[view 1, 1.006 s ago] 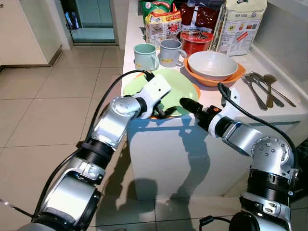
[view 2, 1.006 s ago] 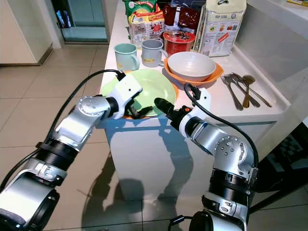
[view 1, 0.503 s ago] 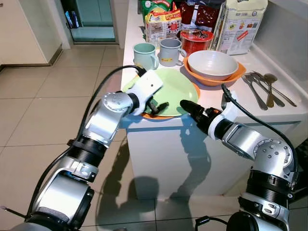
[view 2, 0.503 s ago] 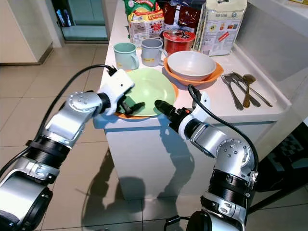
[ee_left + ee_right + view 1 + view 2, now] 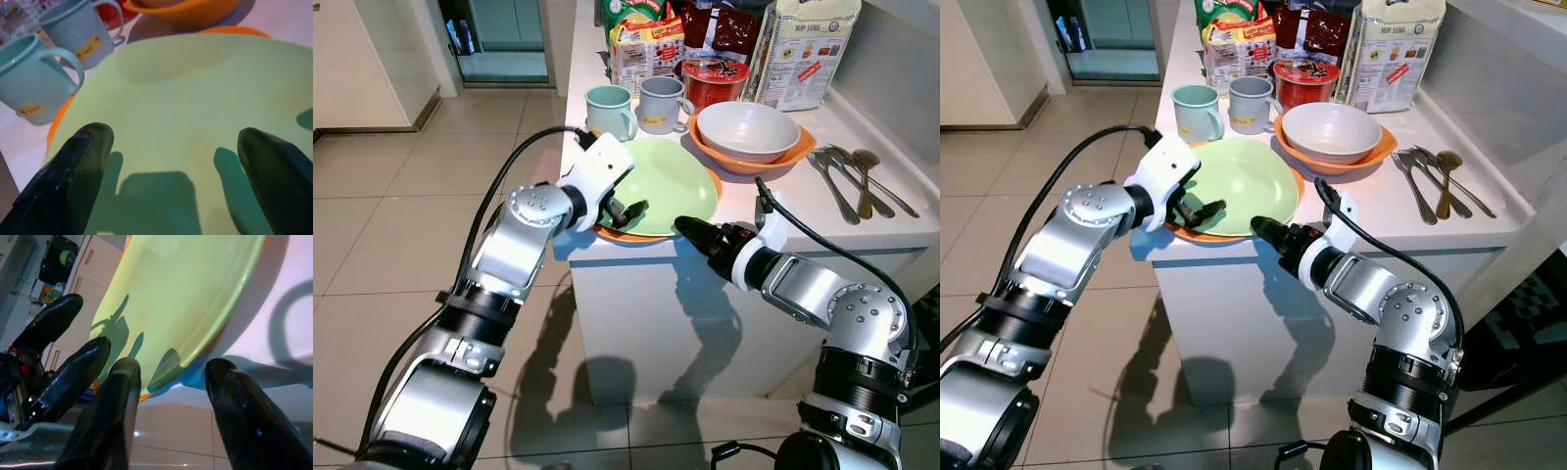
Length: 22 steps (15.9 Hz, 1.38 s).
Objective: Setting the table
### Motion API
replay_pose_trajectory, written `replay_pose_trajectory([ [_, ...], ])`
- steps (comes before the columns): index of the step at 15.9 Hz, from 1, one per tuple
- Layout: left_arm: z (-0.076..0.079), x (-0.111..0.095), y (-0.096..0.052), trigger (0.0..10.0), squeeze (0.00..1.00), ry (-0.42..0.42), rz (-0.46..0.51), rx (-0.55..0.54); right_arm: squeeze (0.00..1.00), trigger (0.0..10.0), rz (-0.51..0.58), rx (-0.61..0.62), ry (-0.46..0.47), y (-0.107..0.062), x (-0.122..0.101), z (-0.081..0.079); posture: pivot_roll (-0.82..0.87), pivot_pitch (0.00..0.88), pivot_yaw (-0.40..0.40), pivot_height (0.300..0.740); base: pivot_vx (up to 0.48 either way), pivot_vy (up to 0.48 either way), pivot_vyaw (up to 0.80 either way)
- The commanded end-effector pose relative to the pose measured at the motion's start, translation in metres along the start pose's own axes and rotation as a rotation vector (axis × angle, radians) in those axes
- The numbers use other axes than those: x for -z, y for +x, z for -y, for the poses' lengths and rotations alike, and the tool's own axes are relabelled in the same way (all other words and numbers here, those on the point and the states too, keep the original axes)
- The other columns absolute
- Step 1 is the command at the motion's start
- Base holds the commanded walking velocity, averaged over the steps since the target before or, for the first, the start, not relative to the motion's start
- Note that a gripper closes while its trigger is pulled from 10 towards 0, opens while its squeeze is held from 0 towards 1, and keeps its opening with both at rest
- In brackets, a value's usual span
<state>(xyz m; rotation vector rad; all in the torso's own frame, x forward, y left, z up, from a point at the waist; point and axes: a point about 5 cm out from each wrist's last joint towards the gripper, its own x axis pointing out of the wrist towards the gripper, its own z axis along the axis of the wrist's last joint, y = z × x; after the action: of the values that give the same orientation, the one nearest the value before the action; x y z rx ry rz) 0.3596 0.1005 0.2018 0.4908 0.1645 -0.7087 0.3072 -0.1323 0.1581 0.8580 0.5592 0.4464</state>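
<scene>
Green and round, the big flat plate (image 5: 668, 173) lies on top of an orange plate (image 5: 710, 186) at the near edge of the white counter (image 5: 773, 211). Both black grippers are at this near edge. The left gripper (image 5: 625, 212) has slid along the rim toward the robot's left since a moment ago, and its fingers now hang over the near left part of the green plate, spread apart with nothing between them. The right gripper (image 5: 690, 228) has pushed in a little closer to the front rim. Its fingers are apart too, at the plate's edge but not closed on it. This looks like the robot is getting ready to grab the plates from both sides, so the lift has not started yet.

Just behind the plates on the right sits a white bowl (image 5: 746, 129) inside an orange bowl (image 5: 795, 149). The white bowl looks empty. Beside them lie some silver spoons and forks (image 5: 850, 181). Behind the plates on the left stand a pale green mug (image 5: 608, 112) and a grey mug (image 5: 661, 104); I cannot see inside them. Farther back are a red noodle cup (image 5: 712, 81) with its lid on, and bags of food (image 5: 646, 44).
</scene>
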Motion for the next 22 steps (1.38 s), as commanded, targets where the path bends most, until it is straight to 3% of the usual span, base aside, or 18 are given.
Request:
replay_pose_trajectory([
  [1,0.001,-0.006,-0.004,10.0,0.0,-0.008,0.022,0.018,0.0,0.0,-0.019,0.008,0.001,0.0,0.0,0.0,0.0,0.0,-0.027,0.74,0.0,0.0,0.0],
  [5,0.006,-0.006,-0.009,10.0,0.0,-0.027,0.031,0.056,0.0,0.0,0.005,0.003,0.005,-0.003,-0.006,-0.001,0.0,0.0,-0.027,0.74,0.0,0.0,0.0],
  [10,0.001,-0.007,-0.014,10.0,0.0,-0.059,0.043,0.026,0.0,0.0,0.03,-0.016,0.018,-0.004,-0.011,-0.004,0.0,0.0,-0.028,0.74,0.0,0.0,0.0],
  [14,-0.001,-0.01,-0.014,10.0,0.0,-0.088,0.062,-0.002,0.0,0.0,0.116,-0.109,0.065,-0.007,-0.024,-0.015,0.0,0.0,-0.028,0.74,0.0,0.0,0.0],
  [16,-0.001,-0.01,-0.015,10.0,0.0,-0.087,0.063,-0.002,0.0,0.0,0.111,-0.044,0.012,-0.009,-0.027,-0.01,0.0,0.0,-0.028,0.74,0.0,0.0,0.0],
  [17,-0.001,-0.01,-0.015,10.0,0.0,-0.086,0.061,-0.001,0.0,0.7,0.105,0.009,-0.019,-0.009,-0.027,-0.007,0.0,0.0,-0.028,0.74,0.0,0.0,0.0],
  [18,0.002,-0.008,-0.015,10.0,0.0,-0.082,0.055,0.005,0.27,10.0,0.096,0.048,-0.041,-0.009,-0.028,0.0,-0.01,0.0,-0.032,0.74,0.0,0.0,0.0],
  [19,0.002,-0.008,-0.015,10.0,0.0,-0.083,0.055,0.005,1.0,10.0,0.097,0.037,-0.036,-0.009,-0.028,-0.001,-0.01,0.0,-0.032,0.74,0.0,0.0,0.0],
  [22,0.001,-0.009,-0.015,10.0,0.0,-0.085,0.057,-0.003,1.0,10.0,0.103,0.033,-0.043,-0.008,-0.031,-0.003,0.0,0.0,-0.039,0.74,0.0,0.0,0.0],
])
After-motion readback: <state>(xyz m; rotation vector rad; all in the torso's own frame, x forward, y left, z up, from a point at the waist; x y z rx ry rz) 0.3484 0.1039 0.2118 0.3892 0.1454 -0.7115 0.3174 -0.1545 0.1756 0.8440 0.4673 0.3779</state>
